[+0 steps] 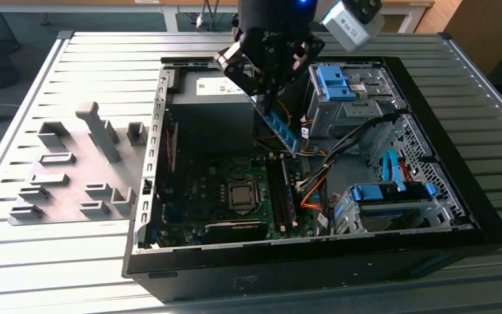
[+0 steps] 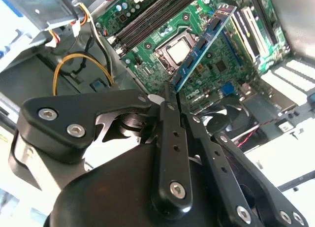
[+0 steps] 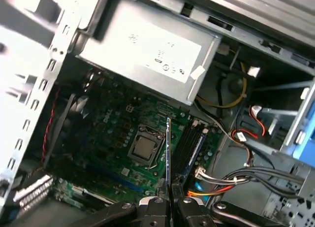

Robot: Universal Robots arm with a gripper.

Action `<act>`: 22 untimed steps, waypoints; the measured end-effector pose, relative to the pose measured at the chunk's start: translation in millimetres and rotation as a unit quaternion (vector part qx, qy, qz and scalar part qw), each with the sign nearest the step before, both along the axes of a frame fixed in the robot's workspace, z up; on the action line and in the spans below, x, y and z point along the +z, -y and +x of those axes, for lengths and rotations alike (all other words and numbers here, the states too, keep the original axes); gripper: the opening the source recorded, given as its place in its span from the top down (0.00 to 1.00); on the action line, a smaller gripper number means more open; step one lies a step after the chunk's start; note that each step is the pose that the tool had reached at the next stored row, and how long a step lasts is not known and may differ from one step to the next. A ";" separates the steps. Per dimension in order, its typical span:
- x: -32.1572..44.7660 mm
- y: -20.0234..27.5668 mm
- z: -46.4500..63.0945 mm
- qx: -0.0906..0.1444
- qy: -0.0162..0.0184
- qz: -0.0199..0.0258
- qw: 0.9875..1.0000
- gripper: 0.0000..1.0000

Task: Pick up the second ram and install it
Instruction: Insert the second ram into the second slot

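Jaws (image 2: pixel 166 96) grip second ram (image 2: pixel 204 42) above motherboard (image 2: pixel 221 64).

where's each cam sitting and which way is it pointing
Exterior view: off the arm, above the table, looking down into the open computer case; the arm and gripper show.
First wrist view: on the arm, looking down the second ram at the motherboard; fingertips show.
Second wrist view: on the arm, behind the gripper, facing the motherboard.
All share the held ram.

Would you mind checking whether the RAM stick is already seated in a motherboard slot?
No; in the exterior view the second ram hangs tilted in the pincer, above the black slots.
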State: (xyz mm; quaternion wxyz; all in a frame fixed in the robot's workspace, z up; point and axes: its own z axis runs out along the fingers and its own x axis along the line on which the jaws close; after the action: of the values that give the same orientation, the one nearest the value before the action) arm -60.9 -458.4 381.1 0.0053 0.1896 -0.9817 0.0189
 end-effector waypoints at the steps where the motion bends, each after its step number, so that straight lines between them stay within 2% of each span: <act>1: -0.2 0.0 0.0 -0.009 0.000 0.000 1.000 0.86; 5: -1.2 0.0 0.0 -0.045 0.000 0.000 0.999 0.86; 9: -2.2 0.0 0.0 -0.081 0.000 0.000 0.997 0.86; 12: -3.0 0.0 0.0 -0.109 0.000 0.000 0.994 0.86; 17: -3.9 0.0 0.0 -0.150 0.000 -0.001 0.989 0.86; 22: -4.0 0.0 0.0 -0.152 0.000 -0.001 0.988 0.86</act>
State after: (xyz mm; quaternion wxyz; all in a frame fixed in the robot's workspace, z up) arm -60.9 -458.4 377.0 0.0083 0.0381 -0.9991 0.0185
